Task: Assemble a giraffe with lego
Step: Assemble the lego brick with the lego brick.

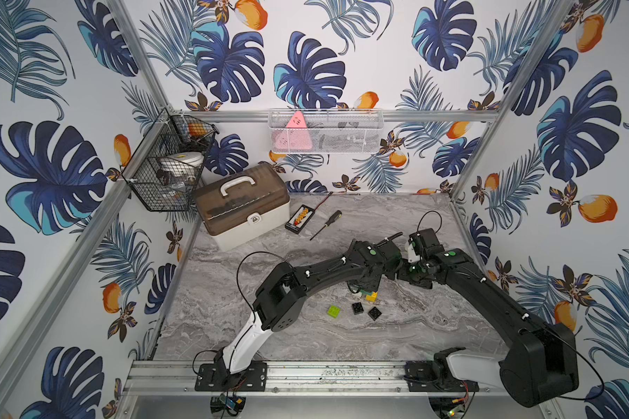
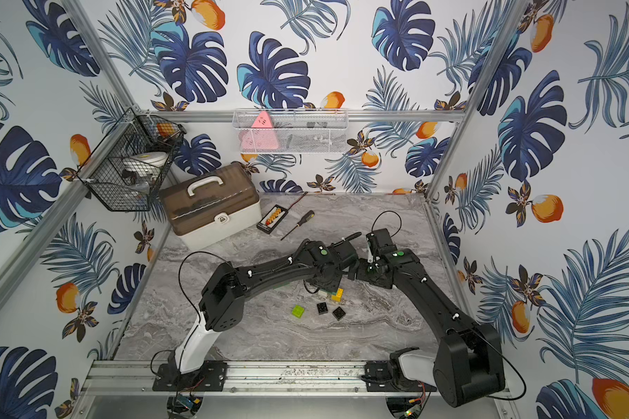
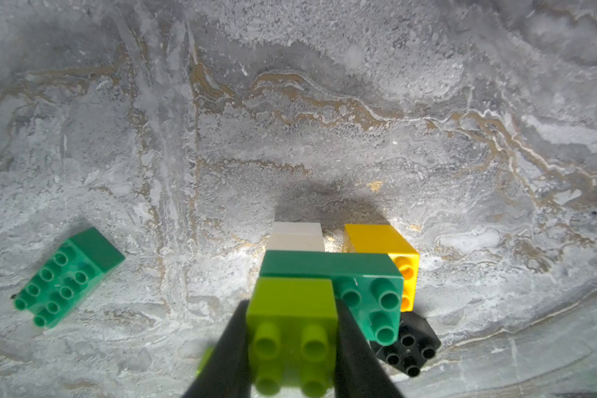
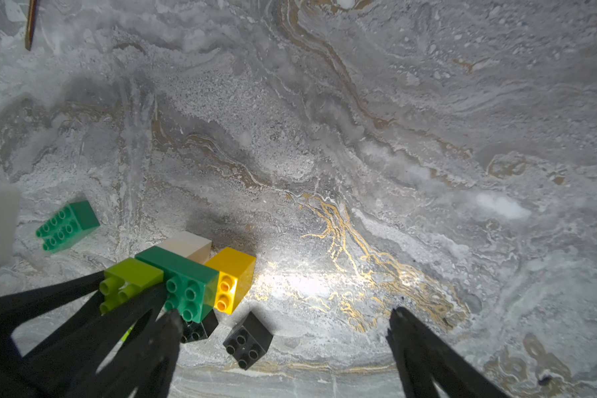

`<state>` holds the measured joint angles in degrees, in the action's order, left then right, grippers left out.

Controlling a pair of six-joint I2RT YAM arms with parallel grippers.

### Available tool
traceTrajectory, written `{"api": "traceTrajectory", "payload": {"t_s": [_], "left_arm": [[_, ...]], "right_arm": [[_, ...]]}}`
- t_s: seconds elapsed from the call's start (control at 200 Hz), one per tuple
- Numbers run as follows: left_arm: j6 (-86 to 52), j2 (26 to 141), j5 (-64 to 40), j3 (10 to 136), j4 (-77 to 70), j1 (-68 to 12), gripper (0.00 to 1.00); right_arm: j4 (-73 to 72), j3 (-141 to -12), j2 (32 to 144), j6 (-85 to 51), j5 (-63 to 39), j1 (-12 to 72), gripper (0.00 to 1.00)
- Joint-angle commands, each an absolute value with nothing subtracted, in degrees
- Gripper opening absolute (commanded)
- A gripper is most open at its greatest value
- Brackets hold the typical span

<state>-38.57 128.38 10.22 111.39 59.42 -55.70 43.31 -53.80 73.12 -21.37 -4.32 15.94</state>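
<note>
My left gripper [image 3: 292,303] is shut on a lime brick [image 3: 292,310]. That brick sits on one end of a dark-green brick [image 3: 362,275], which has a white brick [image 3: 297,237] under it. This is the part-built giraffe. A yellow brick [image 3: 376,241] stands tight against the green one; whether they are joined I cannot tell. Two black bricks [image 4: 249,339] [image 4: 197,329] lie just beside the stack. A second dark-green brick [image 3: 69,275] lies apart, and a loose lime brick [image 1: 333,311] lies nearer the front. My right gripper [image 4: 286,313] hangs open over bare table beside the stack, holding nothing.
A brown-lidded toolbox [image 1: 244,206] stands at the back left. Beside it lie a small connector board [image 1: 299,218] and a screwdriver [image 1: 325,225]. A black wire basket [image 1: 171,159] and a white one [image 1: 325,130] hang on the walls. Both arms reach above the middle of the marble table [image 1: 433,326].
</note>
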Motion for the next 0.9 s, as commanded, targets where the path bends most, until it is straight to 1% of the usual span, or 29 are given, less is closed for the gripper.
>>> {"api": "traceTrajectory", "payload": {"t_s": [0.0,0.225,0.535,0.741,0.896], "left_arm": [[-36.4,131.4,6.4,108.5,62.3,-55.8,0.05],[-36.6,130.9,0.3,105.7,58.2,-55.8,0.04],[-35.2,132.0,-1.2,106.3,58.7,-55.8,0.06],[-34.6,132.1,0.0,107.4,59.9,-55.7,0.15],[-34.2,132.3,0.5,109.7,60.9,-55.6,0.26]], "right_arm": [[44.7,-54.5,72.6,-20.5,-3.3,15.9,0.96],[46.0,-56.7,72.4,-19.8,-2.0,15.7,0.96],[47.2,-58.9,71.8,-19.0,-0.6,15.0,0.96],[47.5,-59.4,71.7,-18.8,-0.3,14.5,0.96],[47.7,-59.4,71.6,-18.7,-0.1,14.1,0.96]]}}
